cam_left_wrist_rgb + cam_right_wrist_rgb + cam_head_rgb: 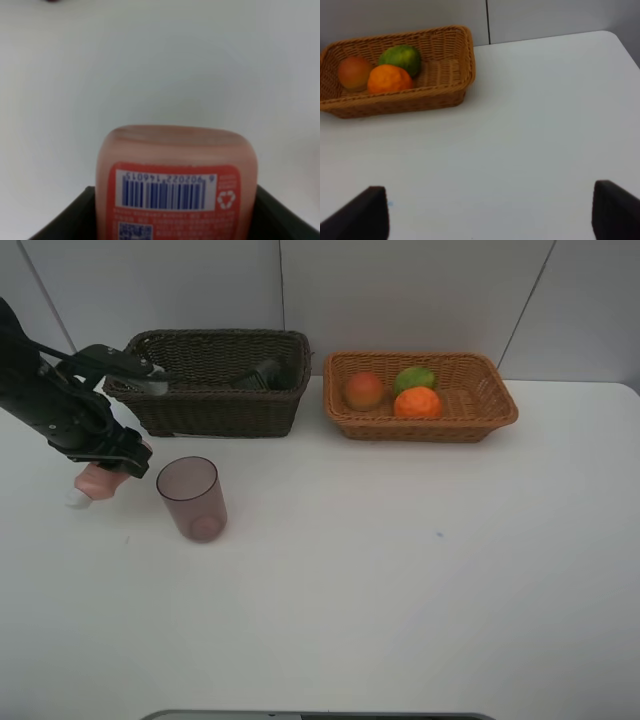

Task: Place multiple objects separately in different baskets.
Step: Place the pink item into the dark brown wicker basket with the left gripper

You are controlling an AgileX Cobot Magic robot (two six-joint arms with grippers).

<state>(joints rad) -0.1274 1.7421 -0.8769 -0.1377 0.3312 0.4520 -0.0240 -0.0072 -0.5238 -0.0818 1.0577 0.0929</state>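
Note:
My left gripper (112,466) is shut on the pink tube (98,481), held just above the table at the left; the white cap (77,499) points down-left. The left wrist view shows the tube (175,175) with its barcode between the dark fingers (75,215). The mauve cup (190,497) stands upright just right of the tube. The dark pump bottle (262,373) lies in the dark brown basket (220,418). The peach-like fruit (364,390), green fruit (414,378) and orange (417,403) lie in the orange-tan basket (420,430). My right gripper (490,220) is open and empty.
The two baskets stand side by side at the back of the white table (400,570), against the grey wall. The right wrist view shows the tan basket (462,75) with the three fruits far ahead. The right arm is out of the exterior view.

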